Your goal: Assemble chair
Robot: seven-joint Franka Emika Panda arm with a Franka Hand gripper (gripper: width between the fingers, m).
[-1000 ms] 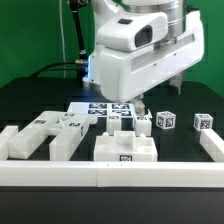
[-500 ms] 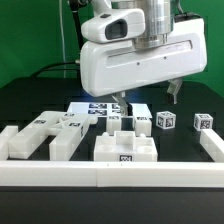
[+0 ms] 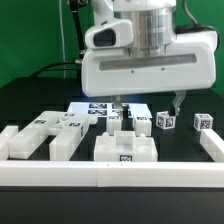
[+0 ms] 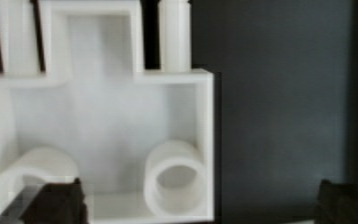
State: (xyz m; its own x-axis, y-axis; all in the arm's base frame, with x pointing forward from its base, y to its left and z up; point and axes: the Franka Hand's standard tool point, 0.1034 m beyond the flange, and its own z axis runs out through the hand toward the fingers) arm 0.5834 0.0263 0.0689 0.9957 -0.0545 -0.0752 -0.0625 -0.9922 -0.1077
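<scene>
1. Nearest edge: a white border rail (image 3: pixel 60 172) runs across the front of the dark tabletop (image 3: pixel 30 102).
2. Just behind the rail, centre: a stepped chair block (image 3: pixel 125 148), with a square tag on its front face. Toward the exterior view's left lies one flat piece, two long legs joined by a crosspiece, tags up. At the exterior view's right edge is a white bar (image 3: pixel 212 147), partly cut off.
3. Next row back, right of centre: two small tagged cubes (image 3: pixel 165 121), near each other but apart.
4. The marker board (image 3: pixel 92 108) lies flat behind the two-legged piece, its far edge in view below the arm.
5. The fingers (image 3: pixel 178 100) hang above the middle row, spread wide, with nothing between them.
6. Wrist view: the dark fingers (image 4: pixel 51 203) sit at opposite sides, released. Below them is a white chair piece (image 4: pixel 105 120) with two round sockets and two prongs. One tip overlaps the piece's edge; the other is over bare tabletop. Contact cannot be told.
7. Above all this is the bulky white arm housing (image 3: pixel 150 65).
8. Farthest back: a green backdrop (image 3: pixel 30 40).
</scene>
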